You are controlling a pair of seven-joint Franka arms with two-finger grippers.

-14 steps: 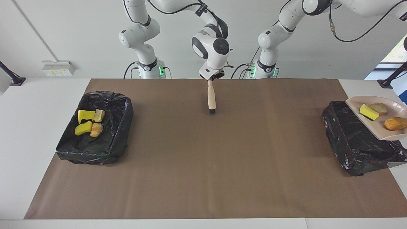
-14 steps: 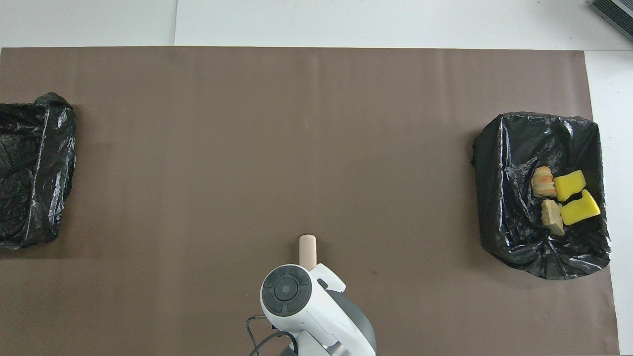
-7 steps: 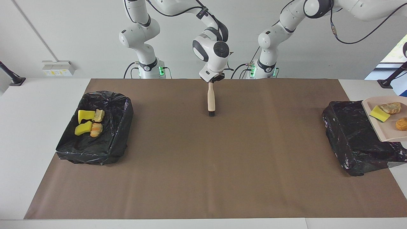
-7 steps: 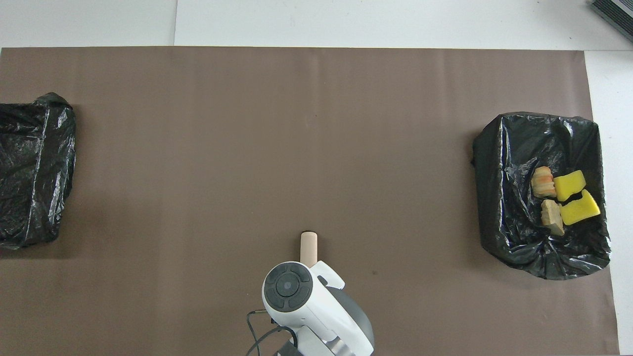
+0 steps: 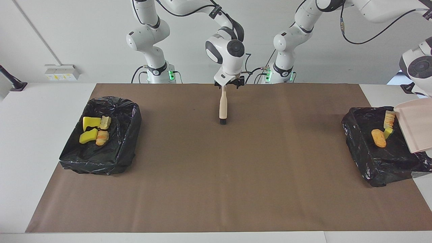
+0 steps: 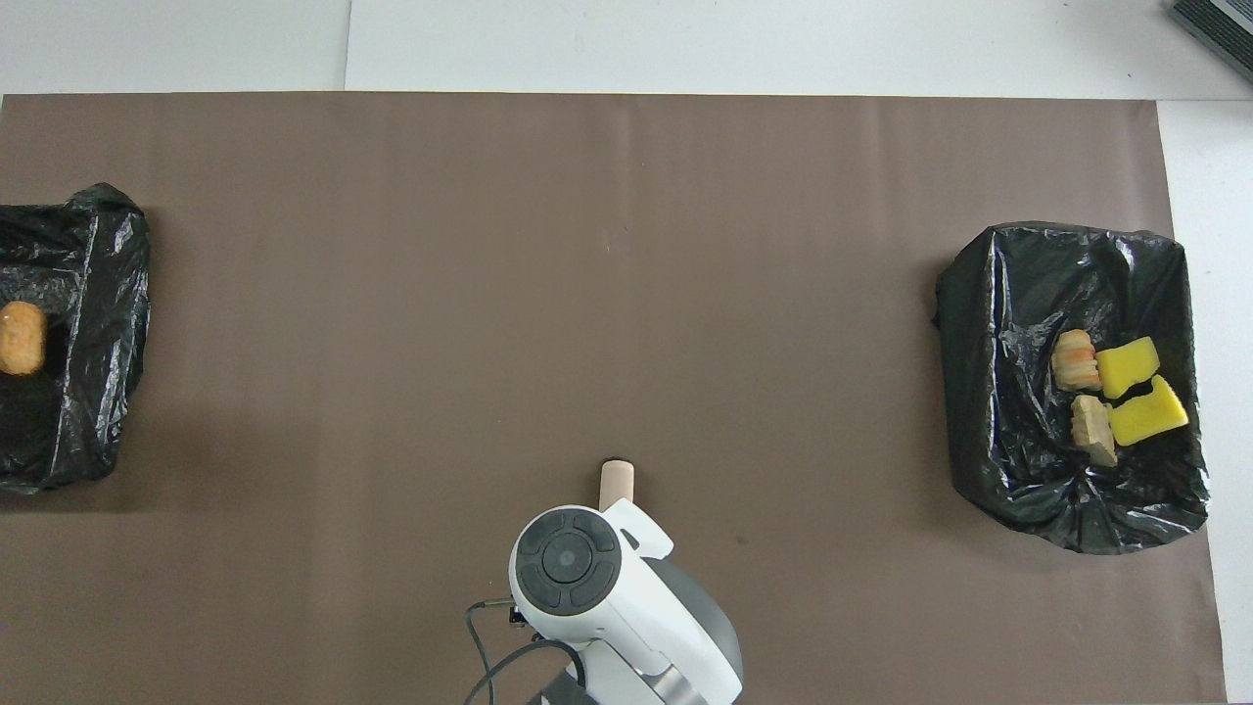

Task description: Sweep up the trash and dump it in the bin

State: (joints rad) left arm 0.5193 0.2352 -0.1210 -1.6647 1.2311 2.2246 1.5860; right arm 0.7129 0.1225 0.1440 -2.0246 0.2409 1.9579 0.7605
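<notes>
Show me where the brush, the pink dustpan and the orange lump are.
brush [image 5: 223,106]: facing view, middle of its pale handle.
pink dustpan [image 5: 415,126]: facing view, flat of its tilted pan.
orange lump [image 5: 378,138]: facing view, its middle, in the bin at the left arm's end.

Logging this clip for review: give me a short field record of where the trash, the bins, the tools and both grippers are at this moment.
bin at right arm's end: four scraps inside
bin at left arm's end: orange lump and two more scraps inside
dustpan: tipped steeply over that bin, no scraps on it
left gripper: out of frame
right gripper: shut on brush, hanging bristles down at mid-table
paper mat: no scraps on it
</notes>
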